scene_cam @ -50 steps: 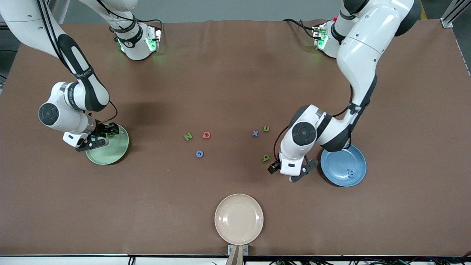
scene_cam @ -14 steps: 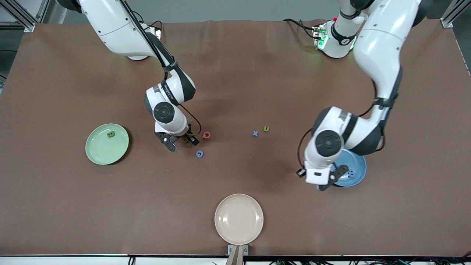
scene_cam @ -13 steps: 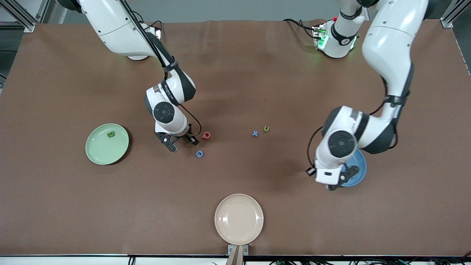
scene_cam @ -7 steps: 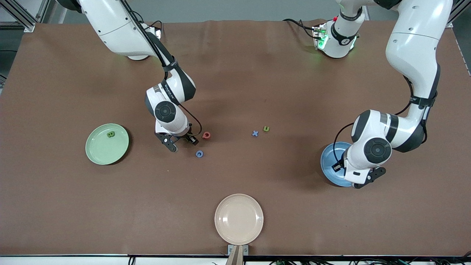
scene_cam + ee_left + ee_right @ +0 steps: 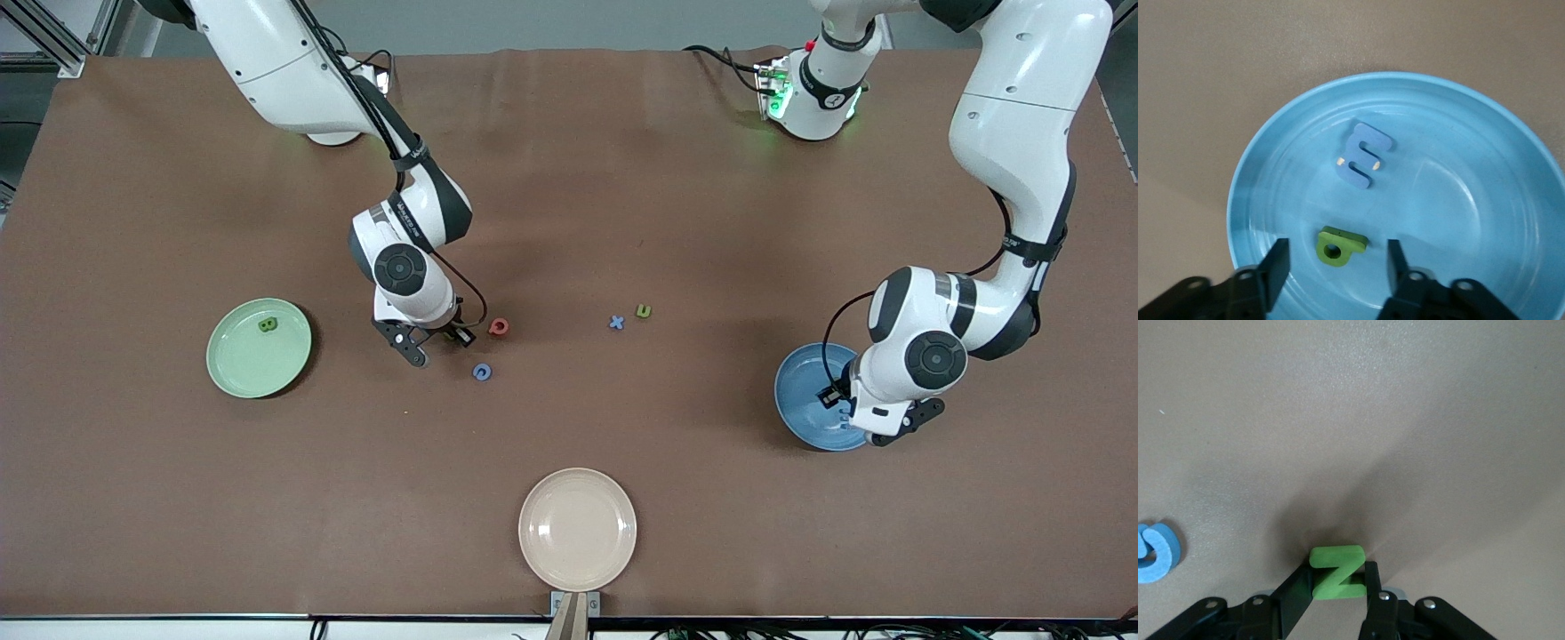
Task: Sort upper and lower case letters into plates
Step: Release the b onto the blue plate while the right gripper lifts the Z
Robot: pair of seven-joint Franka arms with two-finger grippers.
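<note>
My right gripper [image 5: 433,343] is closing on the green N [image 5: 1337,573] at table level, beside the red Q [image 5: 499,327] and blue G [image 5: 481,372]; the G also shows in the right wrist view [image 5: 1155,552]. My left gripper [image 5: 867,425] is open just over the blue plate [image 5: 800,391]. In the left wrist view [image 5: 1336,267], the green g [image 5: 1340,245] and blue m [image 5: 1363,155] lie in that plate [image 5: 1458,200]. The green B [image 5: 268,324] lies in the pale green plate [image 5: 249,369]. The blue x [image 5: 616,323] and green u [image 5: 644,311] lie mid-table.
A cream-beige plate [image 5: 577,529] sits near the table's front edge, nearest the front camera. The arm bases stand along the farthest edge of the brown table.
My left arm has swung from beside the blue plate to over it, toward the left arm's end; the green g now lies in the plate. My right gripper has moved from the pale green plate to the N.
</note>
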